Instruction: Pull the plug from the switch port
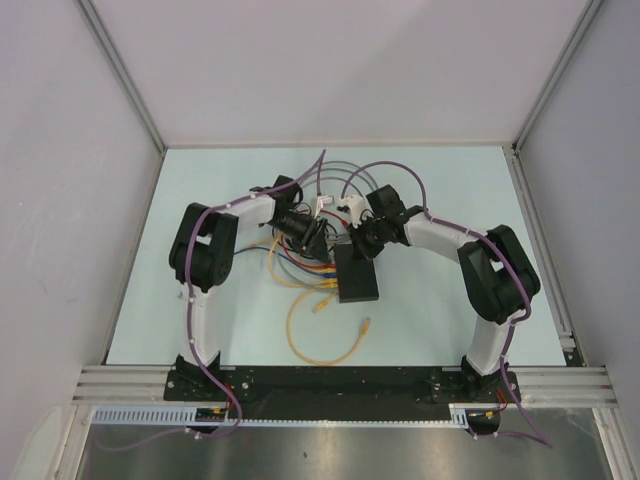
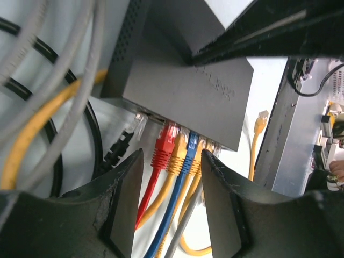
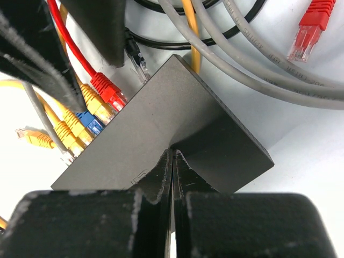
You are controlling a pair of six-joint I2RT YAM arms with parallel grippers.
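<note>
The switch (image 1: pixel 358 278) is a flat matte-black box in the middle of the table. It also shows in the left wrist view (image 2: pixel 188 86) and in the right wrist view (image 3: pixel 161 123). A red plug (image 2: pixel 164 145), a yellow plug (image 2: pixel 177 156), a blue plug (image 2: pixel 191 148) and another yellow plug sit in its sockets. My left gripper (image 2: pixel 172 156) is open, its jaws on either side of these plugs and cables, close to the socket edge. My right gripper (image 3: pixel 173 155) is shut, its tips resting on the switch's top face.
Grey cables (image 3: pixel 242 59) and a black cable loop lie behind the switch. A loose red plug (image 3: pixel 309 27), a loose yellow plug (image 3: pixel 32 138) and an unplugged black-booted plug (image 3: pixel 137 59) lie nearby. A yellow cable loop (image 1: pixel 325 340) lies in front of the switch.
</note>
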